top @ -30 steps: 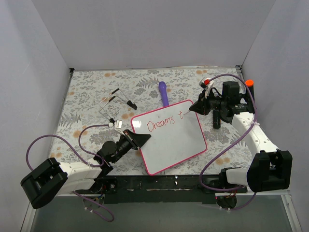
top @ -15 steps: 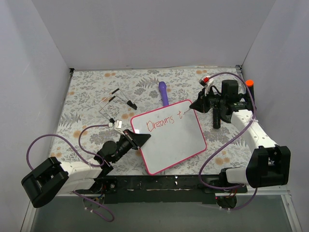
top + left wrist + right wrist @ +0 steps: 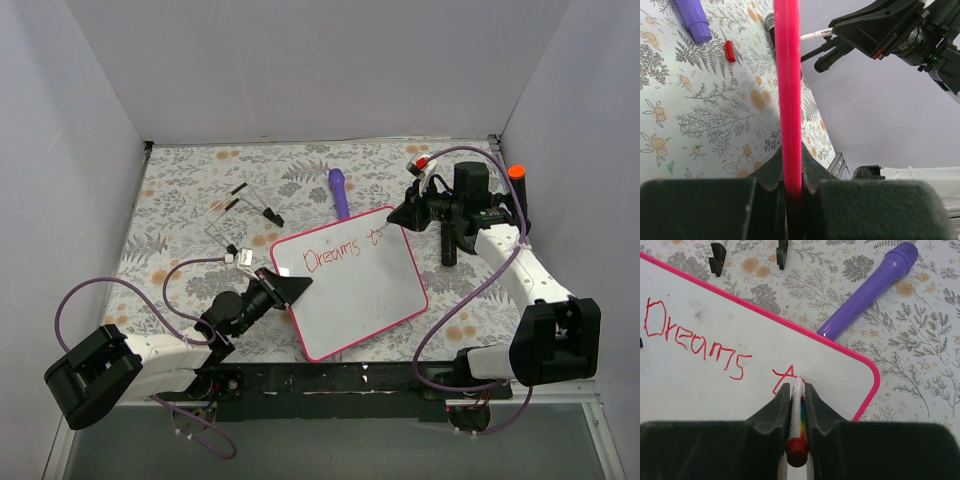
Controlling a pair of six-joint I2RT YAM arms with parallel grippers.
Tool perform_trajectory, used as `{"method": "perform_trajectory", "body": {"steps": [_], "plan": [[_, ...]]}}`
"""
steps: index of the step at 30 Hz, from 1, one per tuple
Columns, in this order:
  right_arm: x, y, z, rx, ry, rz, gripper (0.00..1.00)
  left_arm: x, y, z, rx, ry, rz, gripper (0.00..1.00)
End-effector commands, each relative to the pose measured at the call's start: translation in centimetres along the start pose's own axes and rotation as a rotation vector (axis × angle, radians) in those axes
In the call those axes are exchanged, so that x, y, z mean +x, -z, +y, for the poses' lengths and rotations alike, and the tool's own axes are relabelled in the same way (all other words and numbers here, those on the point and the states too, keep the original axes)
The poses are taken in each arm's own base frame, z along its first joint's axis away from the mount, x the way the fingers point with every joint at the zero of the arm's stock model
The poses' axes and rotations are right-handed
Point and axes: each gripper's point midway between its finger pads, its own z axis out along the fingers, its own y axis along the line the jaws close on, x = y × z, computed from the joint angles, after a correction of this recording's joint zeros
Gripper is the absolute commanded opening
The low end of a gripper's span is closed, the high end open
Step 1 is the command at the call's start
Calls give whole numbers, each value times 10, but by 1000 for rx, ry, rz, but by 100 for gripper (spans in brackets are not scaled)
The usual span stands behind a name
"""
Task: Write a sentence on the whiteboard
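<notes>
Whiteboard, small, rectangular, white with a pink-red frame and rounded corners, seen from above held up at an angle above the middle of a table covered in a grey floral print. A thin red handwritten sentence runs along its far edge, reading "Dreams" and then one more letter-like mark. The black left gripper meets the whiteboard's left edge. The black right gripper sits at the far right corner, over the end of the writing. A smooth purple pen-like stick lies on the table just beyond the far edge.

Left wrist view: the pink-red frame rises edge-on as one bright bar out of the narrow gap between the jaws, which are clamped on it. Beyond, on the table, lie the purple stick and a small red plastic cap, apart from each other. The right gripper shows at upper right with a slim white marker poking from it.

Right wrist view: the jaws are pinched tight on the marker, which has rainbow stripes and a red end. Its tip touches the white surface just right of the last red mark, near the rounded corner. "Dreams" sits to the left. The purple stick's near end lies just beside the frame; whether it touches cannot be told
</notes>
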Motion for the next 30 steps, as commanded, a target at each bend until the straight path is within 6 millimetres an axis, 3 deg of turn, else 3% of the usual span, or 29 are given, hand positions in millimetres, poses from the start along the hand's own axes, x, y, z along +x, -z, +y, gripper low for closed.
{"method": "perform_trajectory", "body": {"steps": [1, 8, 14, 30], "plan": [[-6, 3, 8, -28, 47, -17, 1, -30, -2, -55, 195, 24, -102, 0], [14, 7, 18, -48, 36, 31, 1, -31, -2, -53, 190, 22, -106, 0], [18, 12, 16, -18, 48, 40, 1, -31, -1, -53, 191, 24, -105, 0], [-9, 10, -9, 75, 87, 13, 1, -31, -2, -54, 191, 22, -102, 0]]}}
